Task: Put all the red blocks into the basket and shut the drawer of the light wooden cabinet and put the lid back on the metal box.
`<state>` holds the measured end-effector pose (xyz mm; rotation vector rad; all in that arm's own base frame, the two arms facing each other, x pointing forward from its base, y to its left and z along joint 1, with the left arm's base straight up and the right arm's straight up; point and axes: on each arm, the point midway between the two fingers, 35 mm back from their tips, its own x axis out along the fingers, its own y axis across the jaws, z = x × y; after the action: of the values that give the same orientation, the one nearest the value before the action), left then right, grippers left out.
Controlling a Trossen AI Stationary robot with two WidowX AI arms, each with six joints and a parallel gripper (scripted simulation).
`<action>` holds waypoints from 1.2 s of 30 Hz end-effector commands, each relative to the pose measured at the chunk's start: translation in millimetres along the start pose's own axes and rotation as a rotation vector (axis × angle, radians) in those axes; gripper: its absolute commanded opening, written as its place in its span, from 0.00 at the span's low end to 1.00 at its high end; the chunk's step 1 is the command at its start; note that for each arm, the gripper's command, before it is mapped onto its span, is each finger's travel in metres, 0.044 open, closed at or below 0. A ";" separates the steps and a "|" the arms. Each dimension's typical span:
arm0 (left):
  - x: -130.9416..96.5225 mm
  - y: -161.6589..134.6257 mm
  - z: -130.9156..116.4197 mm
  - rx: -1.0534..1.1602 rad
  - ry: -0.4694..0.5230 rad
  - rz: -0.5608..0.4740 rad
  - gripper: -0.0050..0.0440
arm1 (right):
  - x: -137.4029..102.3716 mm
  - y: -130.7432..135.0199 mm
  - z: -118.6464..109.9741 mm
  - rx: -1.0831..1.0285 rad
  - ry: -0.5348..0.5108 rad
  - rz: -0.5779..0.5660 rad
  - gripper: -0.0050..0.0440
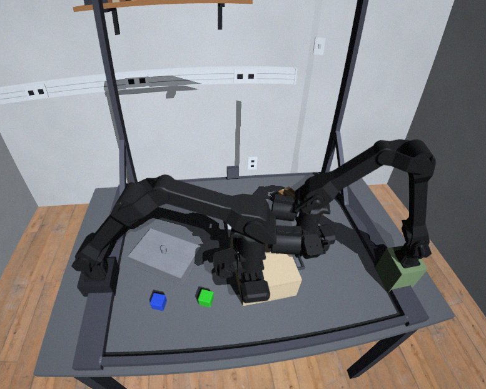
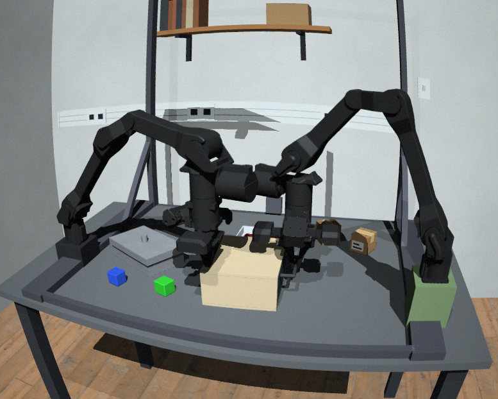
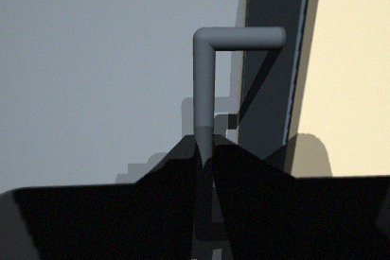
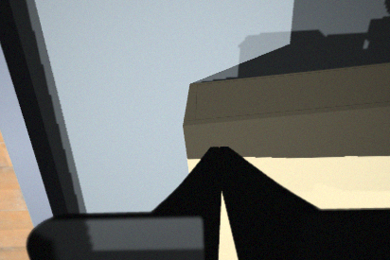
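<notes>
The light wooden cabinet [image 1: 283, 274] [image 2: 240, 287] stands mid-table. My left gripper [image 2: 293, 267] [image 3: 203, 144] is shut on the grey drawer handle [image 1: 300, 262] [image 3: 203, 80]. The drawer is in or almost in; I cannot tell if it is fully shut. My right gripper [image 4: 219, 155] is shut and empty, beside the cabinet's opposite side. The grey lid [image 1: 176, 255] [image 2: 133, 245] lies over the metal box [image 2: 148, 268]; its exact fit is unclear. A white container [image 2: 245, 229], likely the basket, shows behind the cabinet with some red in it, mostly hidden.
A blue block [image 1: 158, 301] [image 2: 116, 276] and a green block [image 1: 206, 298] [image 2: 164, 285] lie near the front left. Cardboard boxes [image 2: 363, 241] [image 2: 326, 224] stand at the back right. A green box [image 1: 402, 269] [image 2: 431, 300] stands by the left arm's base. Both arms are close together above the cabinet.
</notes>
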<state>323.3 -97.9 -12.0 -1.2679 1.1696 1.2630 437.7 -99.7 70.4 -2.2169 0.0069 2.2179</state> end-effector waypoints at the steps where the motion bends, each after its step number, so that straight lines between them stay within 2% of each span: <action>1: -10.8 -9.3 -2.9 -0.002 0.015 -0.043 0.00 | 8.4 0.8 2.0 0.004 -0.014 -0.002 0.00; 3: -10.8 -9.3 -2.9 -0.002 0.015 -0.043 0.00 | 21.0 0.5 3.1 0.004 -0.026 -0.004 0.00; 4: -10.8 -9.3 -2.9 -0.002 0.015 -0.043 0.00 | 15.1 0.7 2.2 0.004 -0.028 -0.005 0.00; 19: -10.8 -9.3 -2.9 -0.002 0.015 -0.043 0.00 | 40.3 -0.8 9.1 0.004 -0.096 -0.019 0.00; 36: -10.8 -9.3 -2.9 -0.002 0.015 -0.043 0.00 | 40.4 -0.8 9.2 0.004 -0.096 -0.019 0.00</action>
<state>323.3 -97.9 -12.0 -1.2680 1.1696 1.2631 436.9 -99.5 65.4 -2.2060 0.0048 2.2267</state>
